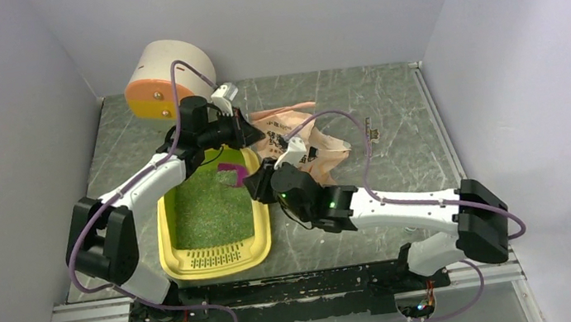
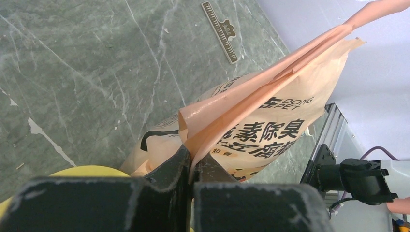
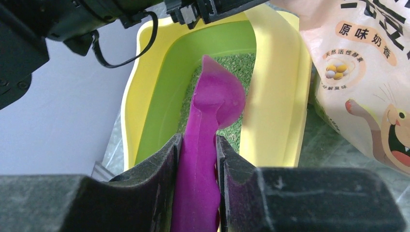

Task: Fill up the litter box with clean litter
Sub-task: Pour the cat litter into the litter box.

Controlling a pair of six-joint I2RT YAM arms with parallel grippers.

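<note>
Right fingers (image 3: pixel 159 188) clamp magenta plastic scoop (image 3: pixel 215 106) above yellow plastic litter box (image 3: pixel 278 96); left fingers (image 2: pixel 167 171) pinch pink-beige printed bag (image 2: pixel 275 130), whose thin edge could slip, dropping it onto bench (image 2: pixel 96 72).

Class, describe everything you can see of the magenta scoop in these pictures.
The scoop is one piece of smooth, glossy magenta plastic: a rounded bowl on a long handle. The right gripper clamps the handle between its fingers. The bowl points away from it, over the clean litter inside the litter box; pale green granules show in it.
</note>
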